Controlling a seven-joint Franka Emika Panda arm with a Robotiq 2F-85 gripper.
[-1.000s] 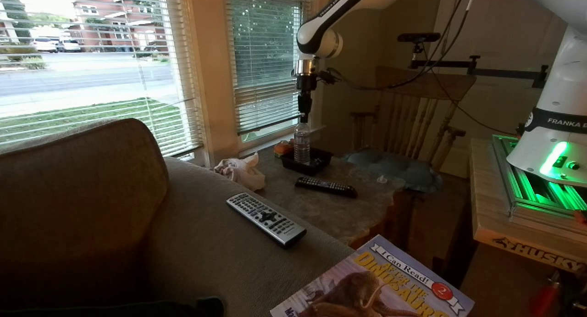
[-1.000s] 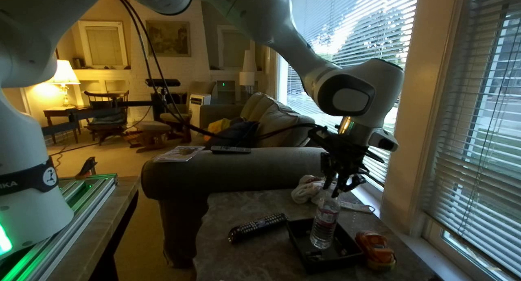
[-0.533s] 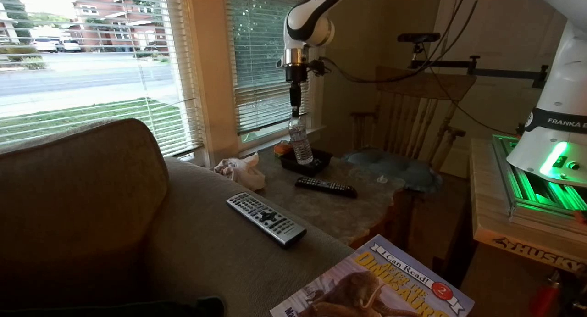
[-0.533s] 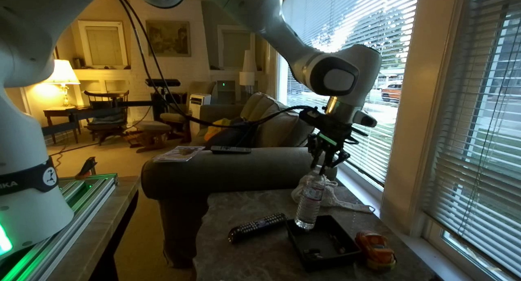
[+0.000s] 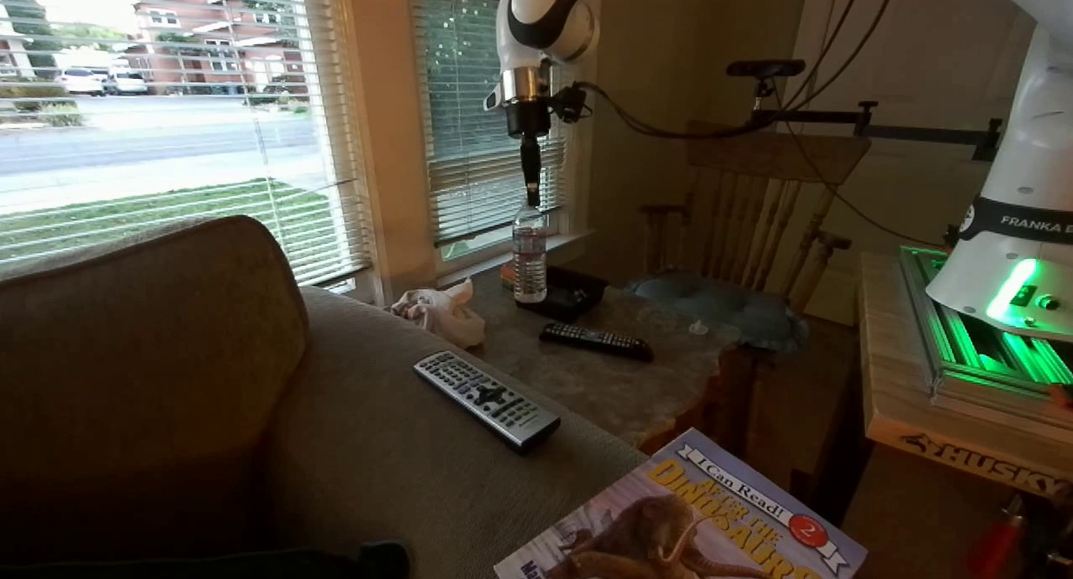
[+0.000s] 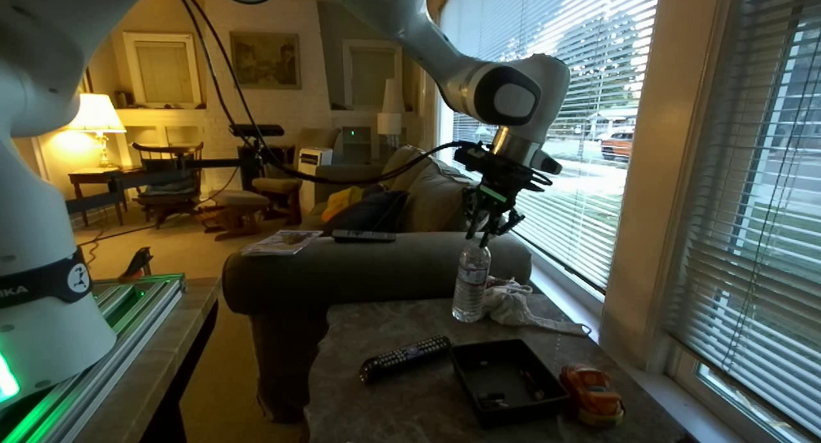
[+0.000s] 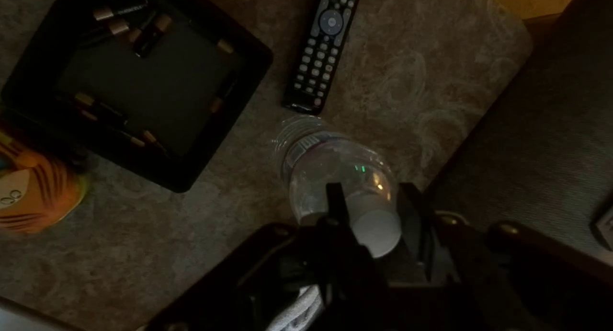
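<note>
Moving up and left since the earlier frame, the clear ribbed plastic bottle point(image 6: 470, 286) is showing right of centre in an exterior view, the black two-fingered gripper point(image 6: 478, 240) clamping its white cap point(image 7: 378, 233); its base is perhaps clearing the mottled brown tabletop point(image 6: 385, 401).

In my wrist view, my fingers point(image 7: 337, 201) hide part of the bottle point(image 7: 335, 175), and the left edge cuts off the stripy orange toy point(image 7: 48, 192).
</note>
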